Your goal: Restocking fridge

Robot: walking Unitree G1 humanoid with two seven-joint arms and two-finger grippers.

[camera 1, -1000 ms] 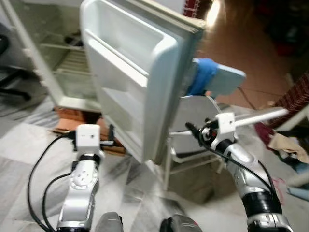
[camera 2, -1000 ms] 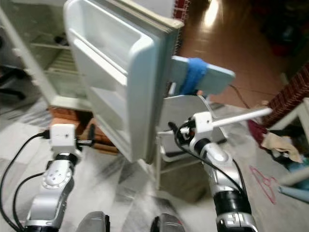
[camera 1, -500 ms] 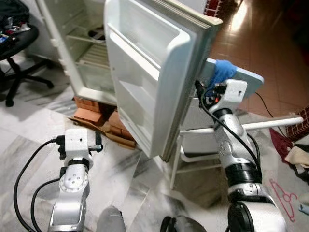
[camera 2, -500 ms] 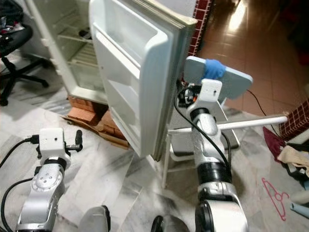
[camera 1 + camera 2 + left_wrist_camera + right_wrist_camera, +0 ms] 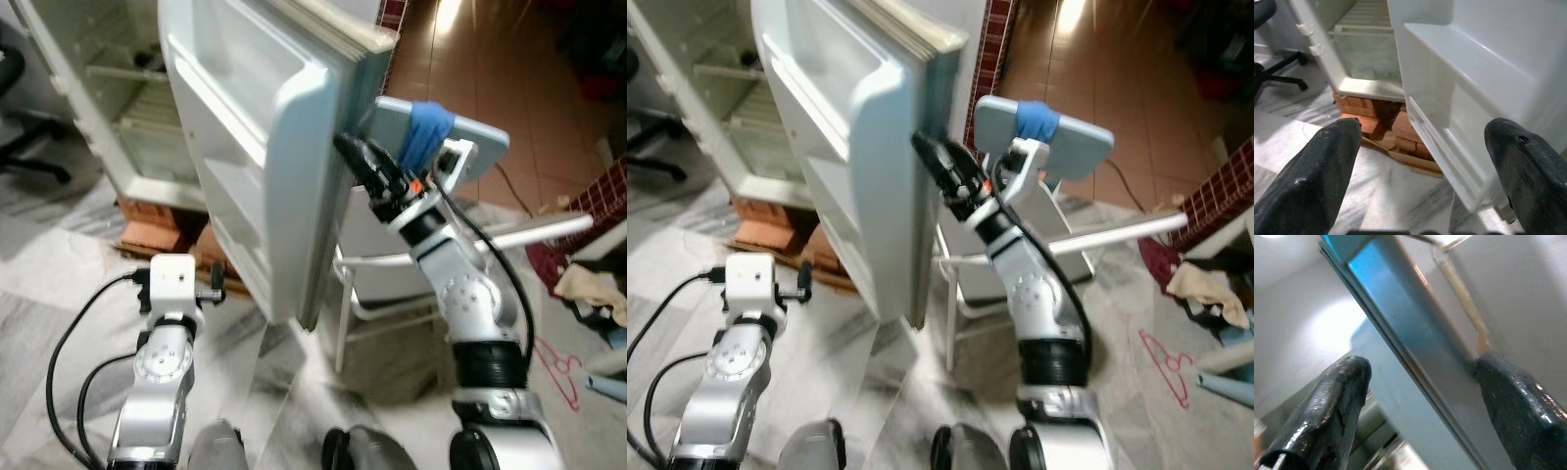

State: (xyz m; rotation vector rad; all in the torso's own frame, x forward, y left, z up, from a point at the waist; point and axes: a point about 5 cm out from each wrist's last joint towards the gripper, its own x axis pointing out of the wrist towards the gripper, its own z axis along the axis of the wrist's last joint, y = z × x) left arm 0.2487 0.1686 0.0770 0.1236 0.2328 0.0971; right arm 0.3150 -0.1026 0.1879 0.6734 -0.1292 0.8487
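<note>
The white fridge (image 5: 118, 108) stands open, its shelves looking bare but for a dark object. Its door (image 5: 250, 147) swings toward me, its inner racks holding nothing. My right gripper (image 5: 348, 149) is raised to the door's outer edge. In the right wrist view this gripper (image 5: 1420, 377) is open, with the door's edge running between the two fingers (image 5: 1337, 401). My left gripper (image 5: 1425, 132) is open and holds nothing. It hangs low in front of the door's bottom rack (image 5: 1459, 98), near the floor (image 5: 59, 284).
Red bricks (image 5: 157, 230) prop up the fridge base. Behind the door stands a white chair (image 5: 392, 294) with a blue cloth (image 5: 428, 132) on its backrest. An office chair (image 5: 24, 162) is at far left. A red hanger (image 5: 554, 367) and clothes (image 5: 588, 284) lie at right.
My right arm has risen from chair height and reached its fingers to the door's outer edge. The camera has shifted only slightly. The left arm stays low.
</note>
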